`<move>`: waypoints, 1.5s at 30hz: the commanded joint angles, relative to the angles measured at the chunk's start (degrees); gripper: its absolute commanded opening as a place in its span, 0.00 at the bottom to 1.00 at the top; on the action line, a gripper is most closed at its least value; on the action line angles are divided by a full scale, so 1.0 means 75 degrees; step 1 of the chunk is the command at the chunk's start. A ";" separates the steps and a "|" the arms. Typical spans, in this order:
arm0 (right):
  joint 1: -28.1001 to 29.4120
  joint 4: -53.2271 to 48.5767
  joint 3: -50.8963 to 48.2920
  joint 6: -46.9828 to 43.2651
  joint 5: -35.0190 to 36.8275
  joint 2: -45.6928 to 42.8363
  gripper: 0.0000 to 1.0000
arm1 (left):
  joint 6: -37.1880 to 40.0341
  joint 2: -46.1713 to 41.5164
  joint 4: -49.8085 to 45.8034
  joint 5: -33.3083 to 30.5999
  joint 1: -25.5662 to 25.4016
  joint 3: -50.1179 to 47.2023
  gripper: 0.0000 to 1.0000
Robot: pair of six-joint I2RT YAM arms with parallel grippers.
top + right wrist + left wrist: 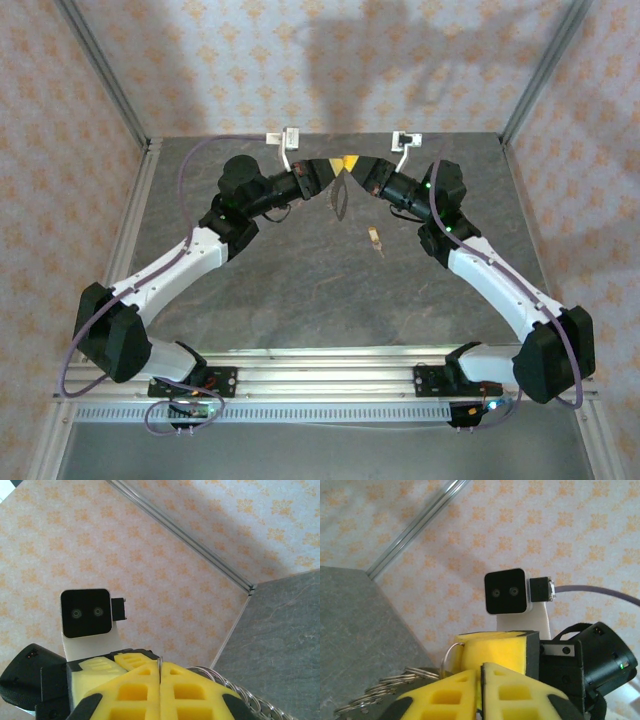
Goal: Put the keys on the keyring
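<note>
Both arms meet above the back middle of the table. My left gripper and my right gripper face each other tip to tip, both shut on the keyring, which hangs between them above the grey tabletop. In the left wrist view a curved wire of the keyring runs in beside the closed yellow pads, with linked rings trailing left. In the right wrist view a thin metal edge shows pinched between the pads, and linked rings trail right. The small tan key lies loose on the table, nearer than the grippers.
Aluminium rails edge the table on the left and right. A slotted rail carries the arm bases at the near edge. Patterned walls close in the back and sides. Open tabletop lies between the arms.
</note>
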 commanded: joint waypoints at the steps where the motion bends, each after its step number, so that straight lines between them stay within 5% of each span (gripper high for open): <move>1: -0.0206 0.0453 -0.0152 0.0026 0.0001 -0.0336 0.00 | 0.0348 -0.0258 -0.0032 -0.0472 -0.0056 0.0044 0.34; 4: -0.0438 0.0758 -0.0302 0.0345 -0.0069 -0.0399 0.00 | 0.0486 -0.0512 -0.0216 -0.0857 -0.0013 -0.0097 0.50; 7: -0.0490 0.0810 -0.0310 0.0415 -0.0165 -0.0437 0.00 | 0.0464 -0.0576 -0.0265 -0.0964 0.0036 -0.0131 0.53; 25: -0.0489 0.1639 -0.0216 0.1056 -0.0691 -0.0140 0.00 | 0.0020 0.0180 0.0226 -0.0463 -0.0028 0.0312 0.48; 45: -0.0479 0.1717 -0.0242 0.1143 -0.0631 0.0070 0.00 | -0.0222 0.0068 0.0839 -0.0815 -0.0067 0.0172 0.47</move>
